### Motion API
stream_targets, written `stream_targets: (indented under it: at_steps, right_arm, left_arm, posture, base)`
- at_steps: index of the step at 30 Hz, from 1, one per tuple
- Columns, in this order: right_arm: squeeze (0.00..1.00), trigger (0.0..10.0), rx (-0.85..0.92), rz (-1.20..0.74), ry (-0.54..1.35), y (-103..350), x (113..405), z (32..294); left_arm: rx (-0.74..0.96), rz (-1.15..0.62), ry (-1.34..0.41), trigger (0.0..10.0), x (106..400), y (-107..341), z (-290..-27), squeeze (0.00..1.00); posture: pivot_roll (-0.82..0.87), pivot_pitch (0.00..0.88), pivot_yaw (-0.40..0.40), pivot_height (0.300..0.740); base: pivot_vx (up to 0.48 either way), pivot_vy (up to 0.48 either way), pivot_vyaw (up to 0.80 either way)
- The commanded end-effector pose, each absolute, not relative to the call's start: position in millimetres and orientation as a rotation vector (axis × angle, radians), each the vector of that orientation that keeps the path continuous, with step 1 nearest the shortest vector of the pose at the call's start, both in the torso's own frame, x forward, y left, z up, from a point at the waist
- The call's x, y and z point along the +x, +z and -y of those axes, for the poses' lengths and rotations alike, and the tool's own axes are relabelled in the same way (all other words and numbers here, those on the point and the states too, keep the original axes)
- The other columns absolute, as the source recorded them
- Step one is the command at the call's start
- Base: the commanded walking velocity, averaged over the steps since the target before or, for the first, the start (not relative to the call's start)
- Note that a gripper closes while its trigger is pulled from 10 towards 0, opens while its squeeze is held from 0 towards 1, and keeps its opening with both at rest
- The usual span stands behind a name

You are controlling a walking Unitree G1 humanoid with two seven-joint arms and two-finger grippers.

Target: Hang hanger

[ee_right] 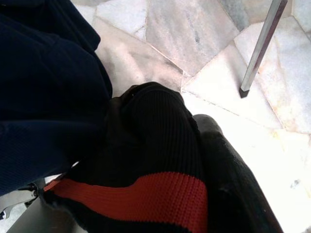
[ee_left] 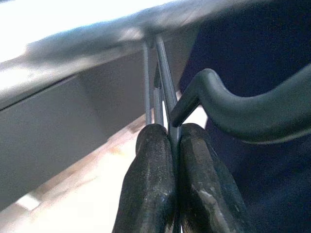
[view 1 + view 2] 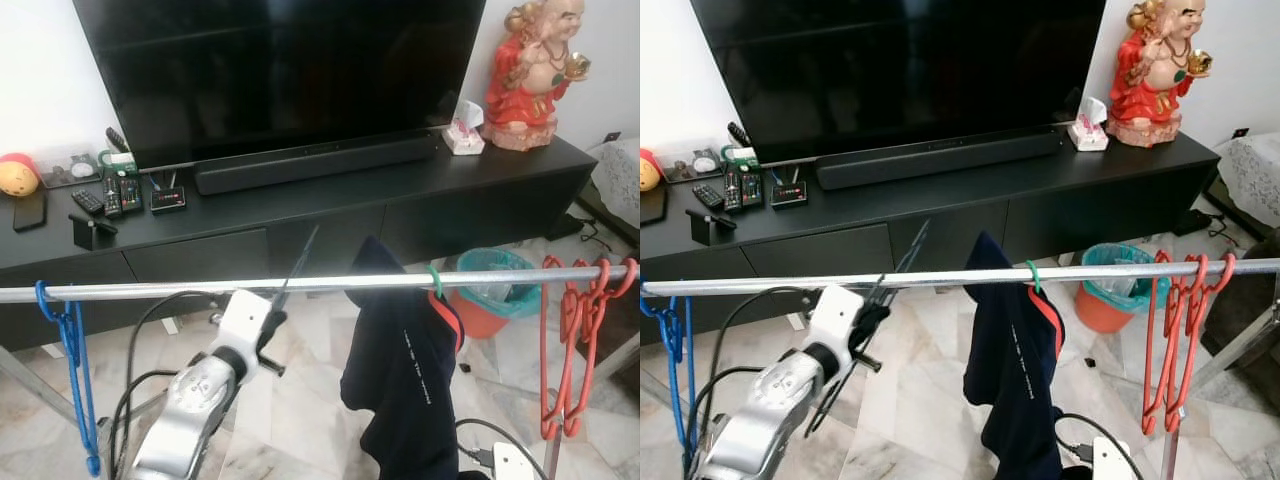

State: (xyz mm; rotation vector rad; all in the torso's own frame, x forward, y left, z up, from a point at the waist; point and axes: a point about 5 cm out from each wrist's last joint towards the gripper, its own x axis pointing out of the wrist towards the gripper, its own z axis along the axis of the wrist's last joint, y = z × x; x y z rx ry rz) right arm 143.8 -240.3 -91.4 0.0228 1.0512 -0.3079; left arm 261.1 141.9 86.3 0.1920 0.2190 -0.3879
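A metal rail (image 3: 300,286) runs across in front of me. My left gripper (image 3: 274,322) is just under it, shut on a thin dark hanger (image 3: 300,260) that slants up past the rail. In the left wrist view the two fingers (image 2: 155,179) pinch the hanger's thin bars (image 2: 163,87), with its dark hook (image 2: 233,114) beside them and the rail (image 2: 87,48) above. A navy garment (image 3: 400,380) hangs from a green hook (image 3: 434,280) on the rail. The right wrist view has one black finger (image 1: 233,189) against a black cuff with a red stripe (image 1: 146,194).
Blue hangers (image 3: 75,360) hang at the rail's left end, red hangers (image 3: 572,340) at its right end. Behind stand a black TV cabinet (image 3: 300,215), a TV, remotes and a red figurine (image 3: 530,70). A teal-lined bin (image 3: 492,285) stands on the marble floor.
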Motion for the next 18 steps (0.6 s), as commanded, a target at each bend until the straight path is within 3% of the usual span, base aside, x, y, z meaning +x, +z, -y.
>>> stream_targets:
  at_steps: [1, 4, 13, 18]
  right_arm:
    - [0.00, 10.0, 0.033, -1.040, -0.315, -90.5, 145.4, 240.8]
    - [0.00, 10.0, 0.031, -1.042, -0.311, -90.5, 145.1, 241.2]
    - [0.00, 10.0, 0.026, -1.042, -0.308, -90.4, 144.7, 242.2]
    - [0.00, 10.0, 0.024, -1.044, -0.310, -90.5, 144.5, 242.2]
  left_arm:
    - [0.185, -0.231, -0.368, 10.0, 258.2, 87.3, -150.8, 0.00]
    - [0.183, -0.283, -0.310, 10.0, 247.6, 75.9, -169.5, 0.00]
    - [0.102, -0.351, -0.200, 10.0, 238.2, 49.8, -188.0, 0.00]
    - [0.089, -0.525, -0.089, 10.0, 226.2, 5.3, -213.9, 0.00]
  posture:
    - [0.14, 0.000, -0.040, 0.740]
    - [0.14, 0.000, -0.042, 0.740]
    - [0.14, 0.000, -0.045, 0.740]
    - [0.13, 0.000, -0.046, 0.740]
  base:
    - [0.000, 0.000, 0.00]
    - [0.000, 0.000, 0.00]
    - [0.000, 0.000, 0.00]
    - [0.000, 0.000, 0.00]
